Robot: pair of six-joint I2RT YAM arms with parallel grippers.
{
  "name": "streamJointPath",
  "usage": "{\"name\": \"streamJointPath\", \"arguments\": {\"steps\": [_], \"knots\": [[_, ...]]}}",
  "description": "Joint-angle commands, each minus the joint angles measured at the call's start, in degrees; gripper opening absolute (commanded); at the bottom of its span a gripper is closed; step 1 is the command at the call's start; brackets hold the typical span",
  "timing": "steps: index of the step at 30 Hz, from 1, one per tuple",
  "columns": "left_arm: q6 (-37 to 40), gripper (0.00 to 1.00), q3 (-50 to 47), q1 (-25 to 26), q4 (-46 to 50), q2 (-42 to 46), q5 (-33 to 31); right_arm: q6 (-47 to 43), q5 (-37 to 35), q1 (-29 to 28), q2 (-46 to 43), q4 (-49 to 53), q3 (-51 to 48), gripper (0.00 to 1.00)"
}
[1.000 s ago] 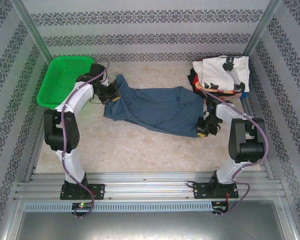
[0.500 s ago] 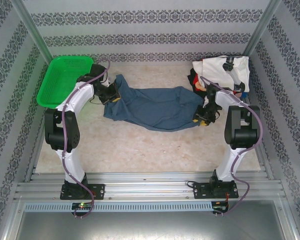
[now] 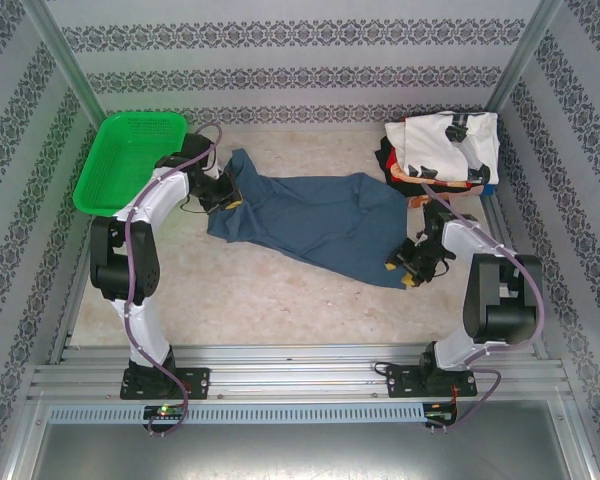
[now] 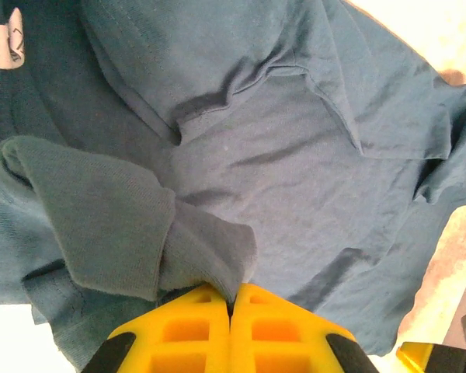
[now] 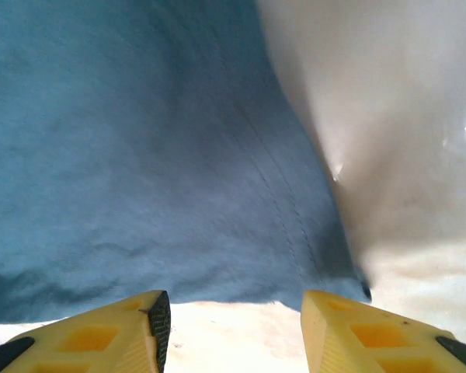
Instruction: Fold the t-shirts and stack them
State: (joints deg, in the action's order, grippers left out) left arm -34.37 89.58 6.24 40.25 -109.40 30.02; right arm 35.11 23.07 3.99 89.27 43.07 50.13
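On the table (image 3: 280,292) lies one blue t-shirt (image 3: 315,222).

Green plastic mesh basket (image 3: 130,160), rectangular, sits at upper left of the frame, close against the left wall. Pale beige stone-patterned table top (image 3: 280,300) spans the middle. White walls with bands of dark floral print (image 3: 300,60) close it in at the back and both sides, with one slanting grey metal post (image 3: 63,55) at upper left and a second grey metal post (image 3: 524,50) at upper right. Across the bottom run ribbed aluminium rails (image 3: 300,375), below them a perforated grey strip (image 3: 300,412), then plain grey sheet metal (image 3: 300,455).
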Motion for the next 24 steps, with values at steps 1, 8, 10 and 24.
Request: {"name": "streamJointPath", "arguments": {"steps": [1,8,10,24], "knots": [[1.98,0.01,0.76,-0.62,-0.61,0.28,1.02,6.75,2.07,0.61,-5.15,-3.62,-3.89,0.49],[2.35,0.01,0.79,-0.62,-1.04,-0.10,1.53,11.03,0.62,1.55,-8.28,-7.50,-9.97,0.46],[2.38,0.01,0.94,-0.66,-1.04,-0.25,1.84,10.74,0.07,1.58,-6.72,-7.51,-9.26,0.46],[-0.17,0.42,3.49,-0.02,-5.15,-6.77,4.14,8.06,-6.34,1.64,1.90,-7.46,-4.84,0.18]]}}
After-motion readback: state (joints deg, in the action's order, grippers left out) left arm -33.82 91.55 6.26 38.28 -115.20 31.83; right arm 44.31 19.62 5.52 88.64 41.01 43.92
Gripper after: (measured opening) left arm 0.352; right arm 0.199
